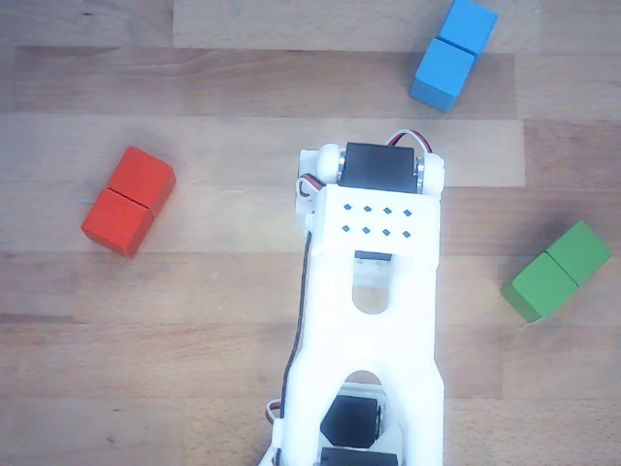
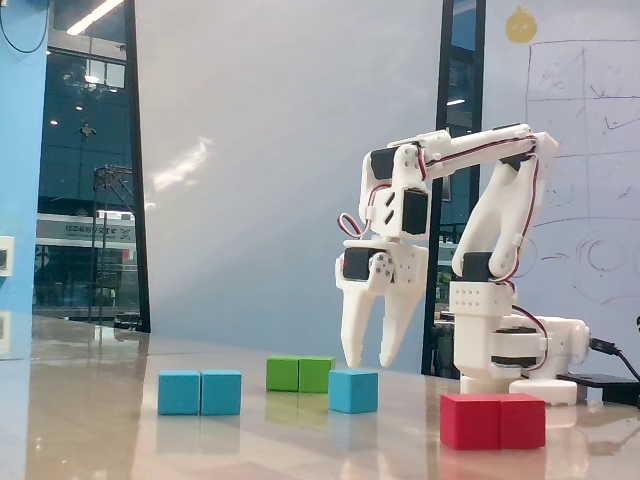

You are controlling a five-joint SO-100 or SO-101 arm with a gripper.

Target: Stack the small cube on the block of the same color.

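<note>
Above the small blue cube (image 2: pixel 353 390), the gripper (image 2: pixel 368 358) hung with jaws apart, holding nothing; next, presumably, descend, grasp, then carry to the blue block (image 2: pixel 200 392).

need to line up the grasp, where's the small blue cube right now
In the fixed view the small cube sits on the table under the open gripper, right of the green block.

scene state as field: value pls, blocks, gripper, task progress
small cube: light-blue plain cube, on the table, below the gripper
target: light-blue two-cube oblong block, nothing on it
other blocks: red oblong block; green oblong block
gripper: white two-finger gripper, jaws open, pointing down above the small cube, empty
surface: wooden table
progress: cube not yet grasped or stacked
</note>
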